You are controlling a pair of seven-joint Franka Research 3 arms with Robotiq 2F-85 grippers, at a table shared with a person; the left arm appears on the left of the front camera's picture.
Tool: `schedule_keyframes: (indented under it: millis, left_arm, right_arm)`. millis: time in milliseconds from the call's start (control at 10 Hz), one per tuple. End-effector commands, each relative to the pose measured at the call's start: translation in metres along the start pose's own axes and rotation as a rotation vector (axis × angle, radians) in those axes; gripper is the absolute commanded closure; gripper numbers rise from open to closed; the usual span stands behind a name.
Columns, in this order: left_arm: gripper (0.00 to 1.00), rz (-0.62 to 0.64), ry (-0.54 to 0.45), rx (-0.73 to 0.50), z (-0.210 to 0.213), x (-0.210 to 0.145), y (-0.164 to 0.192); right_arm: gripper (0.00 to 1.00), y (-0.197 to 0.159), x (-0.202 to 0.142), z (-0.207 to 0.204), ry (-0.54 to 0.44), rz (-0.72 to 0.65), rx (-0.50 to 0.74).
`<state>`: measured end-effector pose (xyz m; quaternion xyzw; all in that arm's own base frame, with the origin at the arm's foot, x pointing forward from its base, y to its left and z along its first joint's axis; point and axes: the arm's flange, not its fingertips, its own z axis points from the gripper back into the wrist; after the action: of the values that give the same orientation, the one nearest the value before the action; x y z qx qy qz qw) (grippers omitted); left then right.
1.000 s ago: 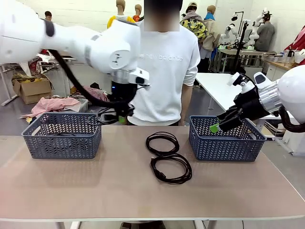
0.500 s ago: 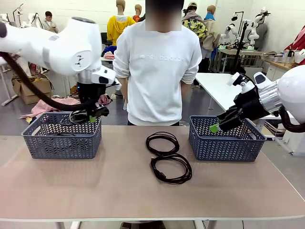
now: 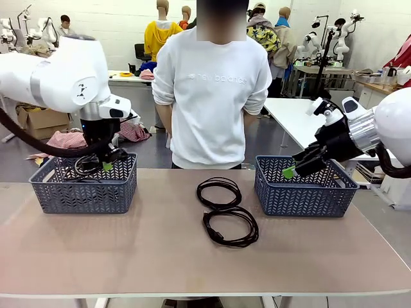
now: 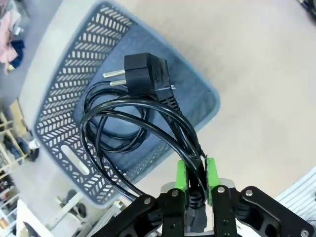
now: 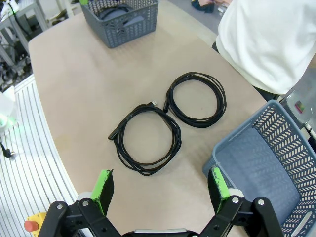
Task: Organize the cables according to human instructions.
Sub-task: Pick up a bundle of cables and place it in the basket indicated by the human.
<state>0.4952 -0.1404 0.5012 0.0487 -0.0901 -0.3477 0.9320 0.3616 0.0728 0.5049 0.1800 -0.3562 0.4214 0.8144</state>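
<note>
Left arm swung from table centre to left basket (image 3: 83,192). Left gripper (image 4: 193,173) clamped on coiled cable (image 4: 145,74), plug dangling above basket. Step: drop-off. Next move needs lowering, then release. Basket seems to hold one coil already. Two coils (image 3: 218,179) mid-table, touching. Right basket (image 3: 302,199) bare where visible. Right gripper (image 5: 160,187) above it, jaws wide, empty.

Look at the left basket (image 3: 83,192): your left gripper (image 3: 106,164) hangs just above its inside, clamped on a coiled cable (image 3: 85,167) that droops toward it. To that basket's right you have a far coil (image 3: 219,192) and a near coil (image 3: 231,226) touching on the table. Farther right stands a second basket (image 3: 305,196), with your right gripper (image 3: 290,171) above it.
</note>
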Motion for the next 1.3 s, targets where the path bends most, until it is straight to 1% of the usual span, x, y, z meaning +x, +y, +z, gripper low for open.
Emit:
schedule_keyframes:
  millis: [0,200,500,800,1200]
  left_arm:
    - [1.00,0.022,-0.041,-0.001,-0.009,-0.004,0.017]
    - [1.00,0.030,-0.034,0.008,-0.017,-0.002,0.036]
    - [1.00,0.029,-0.033,0.010,-0.025,0.002,0.054]
    - [1.00,0.045,-0.031,0.019,-0.025,0.009,0.067]
    - [1.00,0.085,-0.031,0.034,-0.033,0.028,0.074]
  right_arm:
    - [0.00,-0.001,0.000,-0.001,-0.018,-0.003,0.014]
    - [0.00,-0.001,0.000,-0.001,-0.018,-0.003,0.014]
    - [0.00,-0.001,0.000,-0.001,-0.018,-0.003,0.014]
    - [0.00,-0.001,0.000,-0.001,-0.018,-0.003,0.014]
    - [0.00,-0.001,0.000,-0.001,-0.018,-0.003,0.014]
